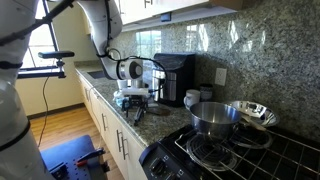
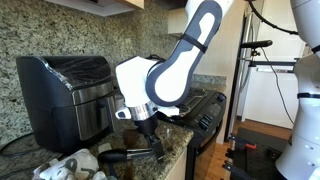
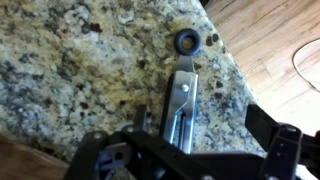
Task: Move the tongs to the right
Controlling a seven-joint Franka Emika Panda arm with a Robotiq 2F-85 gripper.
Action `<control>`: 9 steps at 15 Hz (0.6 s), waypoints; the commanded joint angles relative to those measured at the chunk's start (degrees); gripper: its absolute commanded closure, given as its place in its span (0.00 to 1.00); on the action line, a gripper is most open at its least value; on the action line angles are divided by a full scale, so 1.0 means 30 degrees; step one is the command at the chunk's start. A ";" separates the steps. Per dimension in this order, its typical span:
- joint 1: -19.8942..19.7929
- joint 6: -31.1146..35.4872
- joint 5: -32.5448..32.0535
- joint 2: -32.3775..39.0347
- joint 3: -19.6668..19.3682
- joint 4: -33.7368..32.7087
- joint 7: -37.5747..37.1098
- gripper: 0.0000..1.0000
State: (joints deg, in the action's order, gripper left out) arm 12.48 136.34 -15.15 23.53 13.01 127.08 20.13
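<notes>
The tongs [image 3: 183, 95] lie flat on the countertop [image 3: 70, 70] near its edge, long axis running straight away from the claw [image 3: 185, 150], ring end farthest. The claw straddles them, spread wide and seemingly holding nothing, though the view is murky. Probably light, stiff, slick: pinch both arms mid-length.

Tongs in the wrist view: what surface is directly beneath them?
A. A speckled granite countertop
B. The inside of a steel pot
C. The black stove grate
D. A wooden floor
A: in the wrist view the tongs stretch across the speckled granite countertop. Their ring end is near the counter's edge, and the wooden floor shows only beyond that edge.
</notes>
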 commanded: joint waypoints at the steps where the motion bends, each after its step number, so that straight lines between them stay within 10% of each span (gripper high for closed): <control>1: -0.0080 0.0446 -0.0207 0.0097 0.0009 -0.0182 0.0254 0.00; 9: -0.0111 0.0773 -0.0210 0.0068 -0.0070 -0.0100 0.0133 0.00</control>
State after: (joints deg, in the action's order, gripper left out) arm 12.44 137.47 -15.15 23.65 12.93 126.96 20.13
